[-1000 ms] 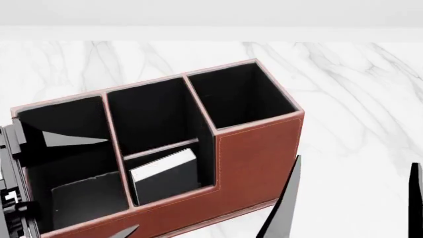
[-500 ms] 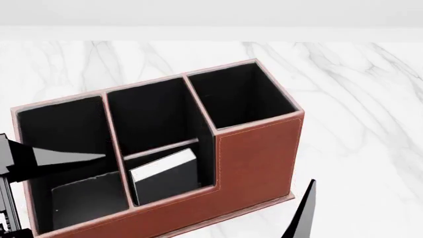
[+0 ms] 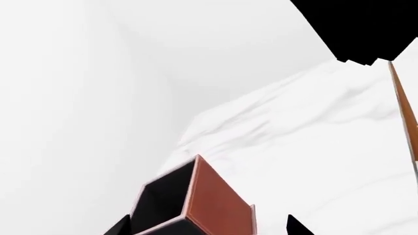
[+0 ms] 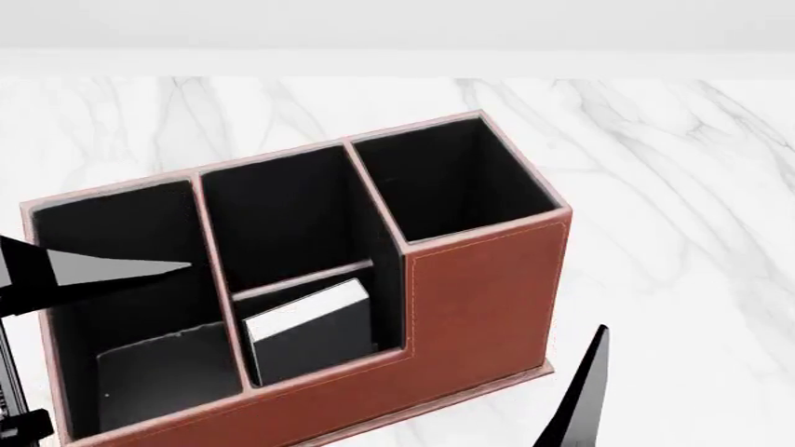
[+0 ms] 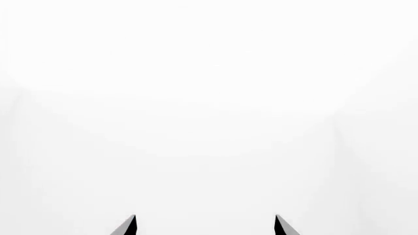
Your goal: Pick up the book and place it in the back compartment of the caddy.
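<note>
The book leans in the caddy's small near-middle cell, stiff, probably light; its white top edge suits pinching. The right gripper is spread, empty; left's unclear.

The left gripper showed a flat, glossy black finger tapering to a sharp point. The right gripper had two thin black pointed fingertips, plain and unmarked

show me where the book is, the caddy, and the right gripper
book (image 4: 308,315), head view, on its white page edge.
caddy (image 4: 478,289), head view, on its brown front wall.
right gripper (image 5: 205,224), right wrist view, midway between fingertips.
</note>
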